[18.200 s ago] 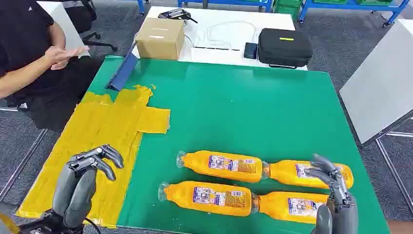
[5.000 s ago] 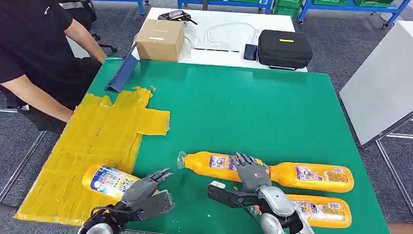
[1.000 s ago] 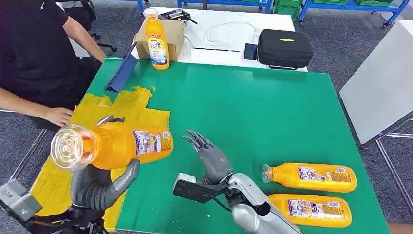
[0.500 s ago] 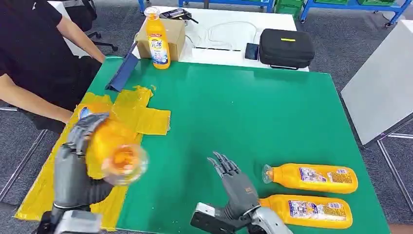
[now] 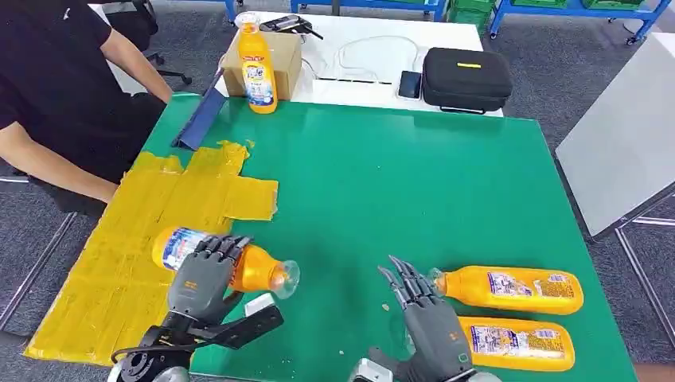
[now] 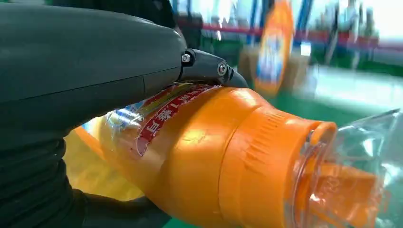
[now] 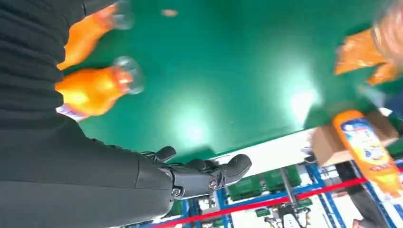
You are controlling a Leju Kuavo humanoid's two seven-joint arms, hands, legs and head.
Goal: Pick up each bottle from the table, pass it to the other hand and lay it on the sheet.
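Green-topped desk (image 5: 382,183), w/ patchy yellow taped sheet (image 5: 135,239) along its left edge. Seated beside that edge, person in black top (image 5: 56,79), forearm near the sheet.

Behind the desk's far edge on a white table: black zipped case (image 5: 466,77), brown cardboard box (image 5: 263,56), and upright orange plastic bottle w/ blue-white label (image 5: 255,68) standing at the desk's far-left corner in front of the box.

Near the right end of the front edge: two orange plastic bottles lying side by side, clear caps pointing left – farther one (image 5: 509,289), nearer one (image 5: 517,343).

Left hand (image 5: 200,278) wrapped over a fourth orange bottle w/ clear cap (image 5: 227,263), held across the sheet's right border, cap end over green; lifted.

Right hand (image 5: 426,322) empty, fingers straight and spread, just left of the two lying bottles.
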